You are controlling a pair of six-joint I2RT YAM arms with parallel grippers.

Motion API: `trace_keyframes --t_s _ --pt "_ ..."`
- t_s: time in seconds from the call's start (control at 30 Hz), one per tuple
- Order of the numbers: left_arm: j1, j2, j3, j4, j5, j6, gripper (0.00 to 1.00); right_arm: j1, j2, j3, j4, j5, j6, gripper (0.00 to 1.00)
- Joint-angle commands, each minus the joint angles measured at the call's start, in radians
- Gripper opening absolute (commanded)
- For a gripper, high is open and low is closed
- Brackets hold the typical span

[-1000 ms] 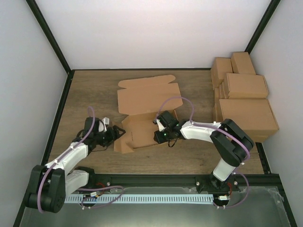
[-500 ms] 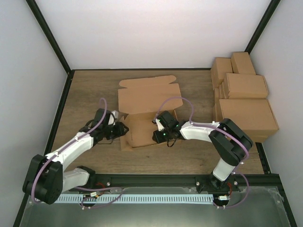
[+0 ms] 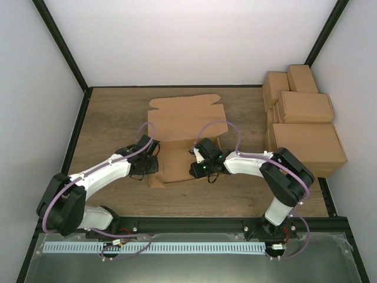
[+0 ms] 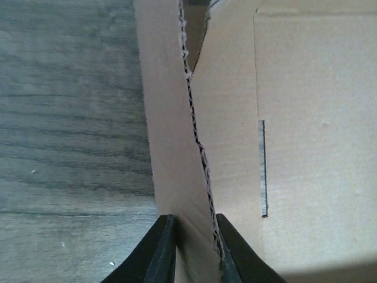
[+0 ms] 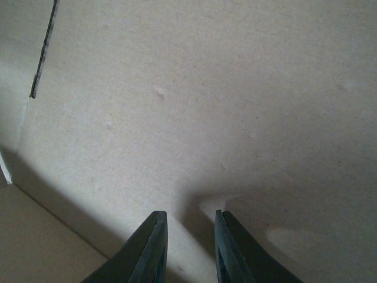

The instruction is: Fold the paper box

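The paper box (image 3: pixel 182 121) lies mid-table, a brown cardboard sheet with its lid panel flat toward the back and its base toward me. My left gripper (image 3: pixel 152 165) is at the base's left side. In the left wrist view its jaws (image 4: pixel 193 219) are closing on the box's upright left side flap (image 4: pixel 171 118), one finger on each face. My right gripper (image 3: pixel 197 168) is down on the base panel. The right wrist view shows those jaws (image 5: pixel 189 213) slightly apart with nothing between them, tips against the bare cardboard (image 5: pixel 206 88).
A stack of finished brown cartons (image 3: pixel 306 130) fills the back right of the table. Bare wooden tabletop (image 3: pixel 112 118) lies left of the box. Black frame rails run along the table's edges.
My left arm turned its gripper at the box's left side. The side flap went from lying out flat to upright, and the jaws began closing on it. The right arm stayed put.
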Motion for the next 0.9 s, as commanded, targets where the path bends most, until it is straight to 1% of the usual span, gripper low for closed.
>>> trace_keyframes --t_s 0.0,0.17,0.4,0.5,0.53,0.57,0.6,0.67,0.7,0.73,0.87 --pt "-0.067 0.014 0.1 -0.102 -0.177 -0.024 0.14 0.005 0.037 -0.006 -0.013 0.019 -0.001 0.25" --pt "-0.128 0.039 0.17 -0.162 -0.241 -0.042 0.04 0.005 0.039 0.001 -0.017 0.025 -0.005 0.25" --pt "-0.239 0.112 0.303 -0.238 -0.321 -0.081 0.04 0.005 0.059 0.006 -0.027 0.044 -0.01 0.26" --pt "-0.264 0.135 0.345 -0.245 -0.308 -0.081 0.05 0.005 0.057 0.003 -0.022 0.043 -0.01 0.28" --pt "-0.267 0.139 0.352 -0.241 -0.301 -0.081 0.07 0.005 0.054 0.001 -0.02 0.043 -0.008 0.29" --pt "-0.27 0.144 0.355 -0.234 -0.29 -0.08 0.13 0.005 0.053 -0.001 -0.018 0.043 -0.008 0.31" --pt "-0.27 0.146 0.354 -0.219 -0.28 -0.078 0.27 0.005 0.051 -0.002 -0.016 0.044 -0.007 0.32" --pt "-0.27 0.148 0.337 -0.189 -0.261 -0.071 0.45 0.005 0.049 -0.004 -0.012 0.047 -0.006 0.33" --pt "-0.269 0.149 0.326 -0.176 -0.258 -0.07 0.51 0.005 0.051 -0.004 -0.013 0.049 -0.005 0.33" --pt "-0.268 0.151 0.313 -0.16 -0.253 -0.071 0.53 0.005 0.051 -0.004 -0.014 0.051 -0.005 0.33" --pt "-0.266 0.157 0.26 -0.086 -0.191 -0.073 0.53 0.005 0.045 -0.012 -0.011 0.06 -0.003 0.33"
